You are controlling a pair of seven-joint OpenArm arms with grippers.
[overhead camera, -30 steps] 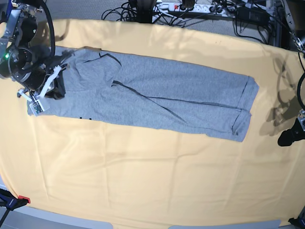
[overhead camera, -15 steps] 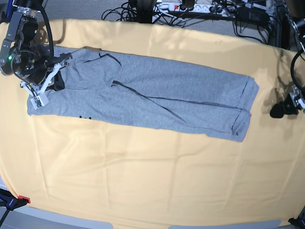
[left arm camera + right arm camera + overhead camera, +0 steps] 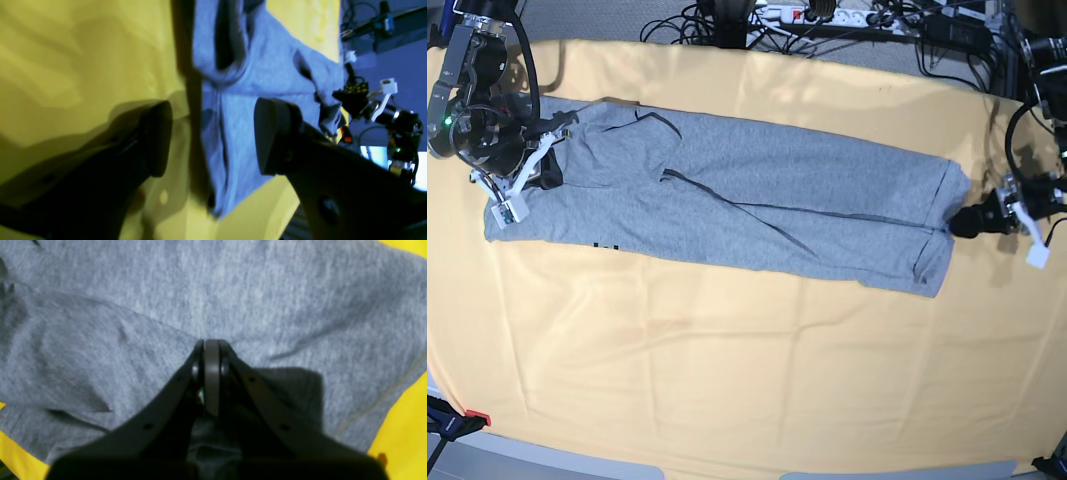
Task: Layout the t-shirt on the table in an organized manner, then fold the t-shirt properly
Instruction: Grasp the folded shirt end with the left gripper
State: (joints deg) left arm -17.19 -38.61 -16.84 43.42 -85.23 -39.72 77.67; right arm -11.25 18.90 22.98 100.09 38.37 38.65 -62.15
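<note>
Yellow-orange table (image 3: 727,380) under folded t-shirt (image 3: 757,195), right pincer (image 3: 211,350) closed empty, left pincer (image 3: 213,133) agape.

Matt heathered knit t-shirt (image 3: 757,190) on a smooth, faintly creased cloth-covered table (image 3: 727,370).

I see the table (image 3: 727,380) under a pale yellow-orange cloth, faintly creased. The t-shirt (image 3: 757,200) lies on it as a long grey strip across the far half.

Black cables (image 3: 727,25) and a power strip (image 3: 812,14) behind.
</note>
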